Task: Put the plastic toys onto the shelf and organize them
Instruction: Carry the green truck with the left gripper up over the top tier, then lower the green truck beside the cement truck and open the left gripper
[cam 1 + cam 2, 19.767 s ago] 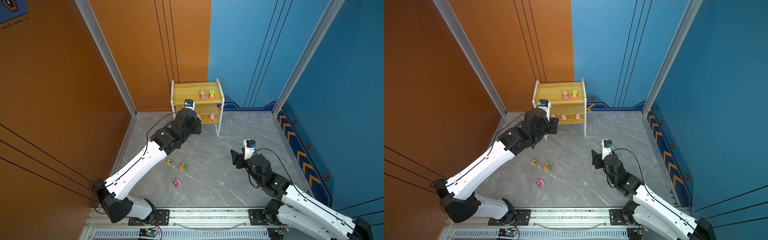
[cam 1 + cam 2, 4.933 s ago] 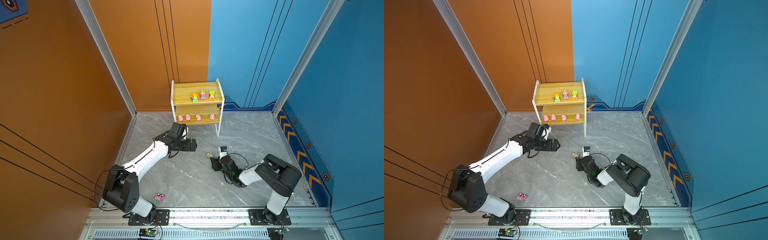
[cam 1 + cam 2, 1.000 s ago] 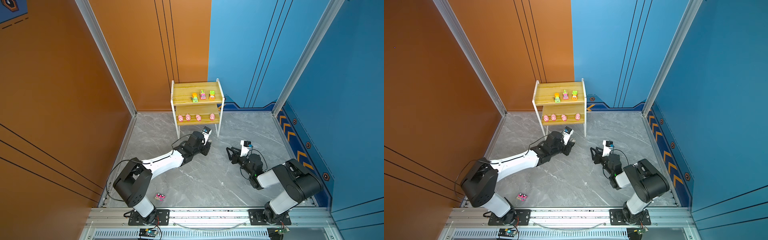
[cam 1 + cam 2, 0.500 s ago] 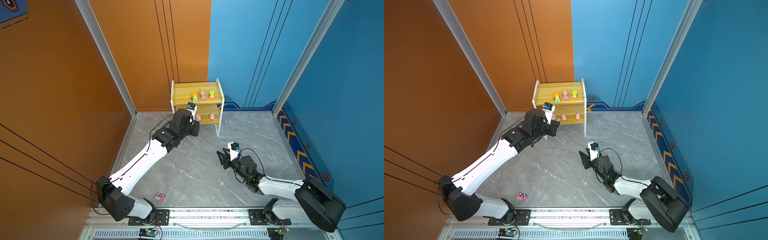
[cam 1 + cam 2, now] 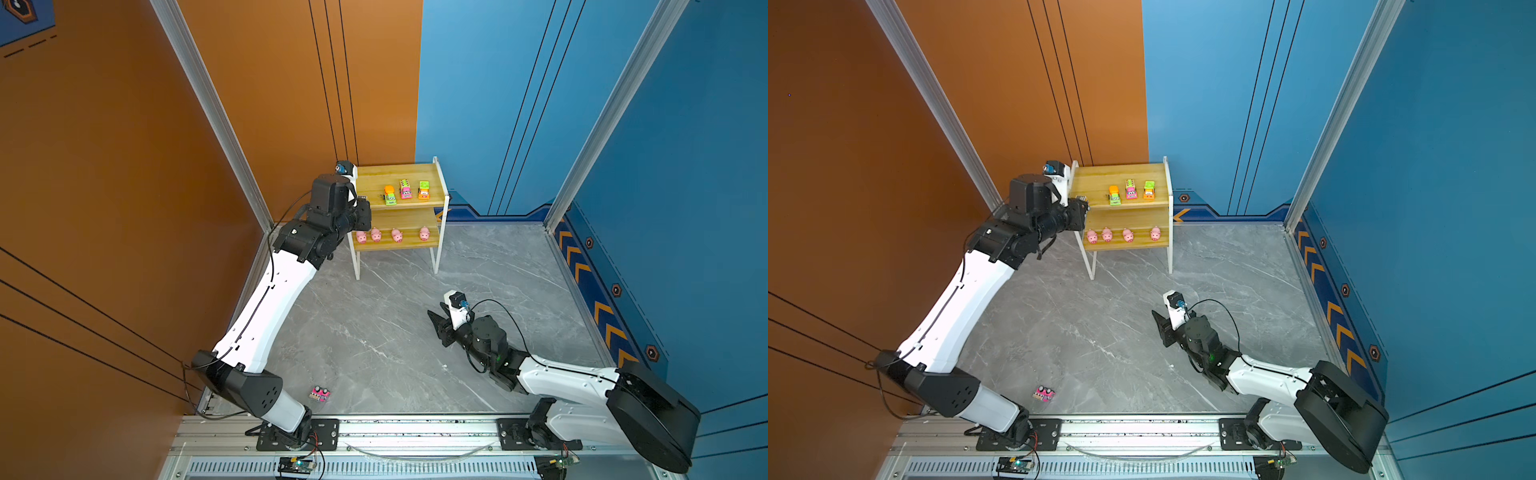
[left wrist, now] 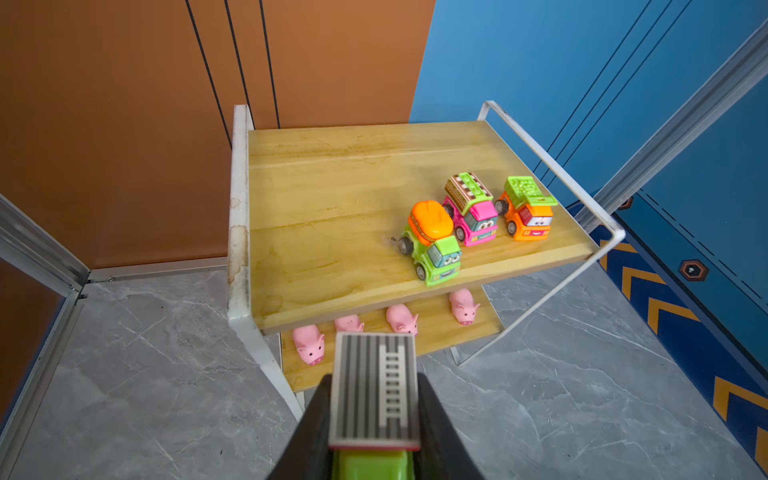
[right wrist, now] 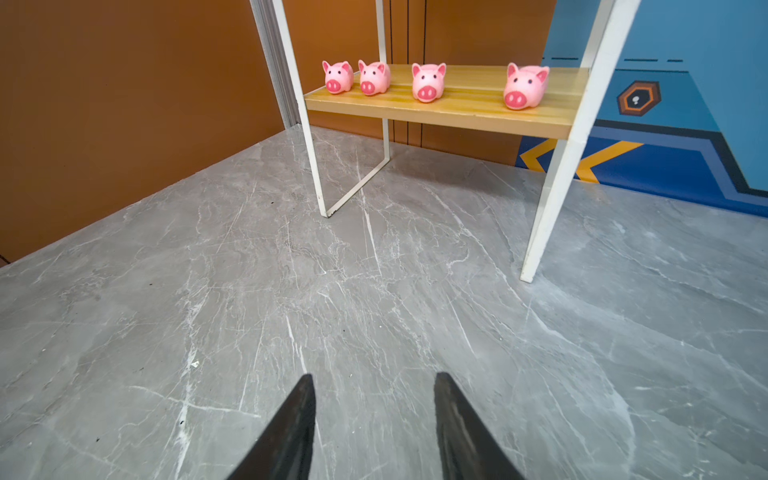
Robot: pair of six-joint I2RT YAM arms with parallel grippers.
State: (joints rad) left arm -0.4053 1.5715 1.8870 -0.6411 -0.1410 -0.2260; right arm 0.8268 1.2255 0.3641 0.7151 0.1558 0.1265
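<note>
While the left gripper [image 6: 374, 376] is clamped across the flanks of a small green plastic toy truck with a grey striped ladder roof [image 6: 376, 415], the truck juts forward between the black fingers [image 6: 436, 415]. It is raised off the floor, just short of the front left corner of the two-tier rack of yellowish wooden boards on a thin white metal frame [image 6: 332, 187].

Further along the upper board stand a green truck with an orange drum [image 6: 432, 245], a pink truck with a striped roof [image 6: 471, 210] and an orange truck with a green roof [image 6: 528, 210]. They sit close together toward the right end, and the left half is bare. On the lower board, four round pink plastic pigs [image 7: 428, 81] line the front edge.

The held truck looks light, hard and smooth, so a modest squeeze on its flat sides should do. Taking it by roof or wheels would likely let it twist or slip. Its wheels probably roll freely, so it wants setting down flat, back from the edge, before release.

The right gripper [image 7: 374, 378] hovers over the grey marbled floor [image 7: 374, 270] with its jaws apart and nothing between them. A pink wheeled toy [image 5: 319, 393] lies on that floor near the front rail [image 5: 415, 428], well apart from both grippers and not yet shelved.
</note>
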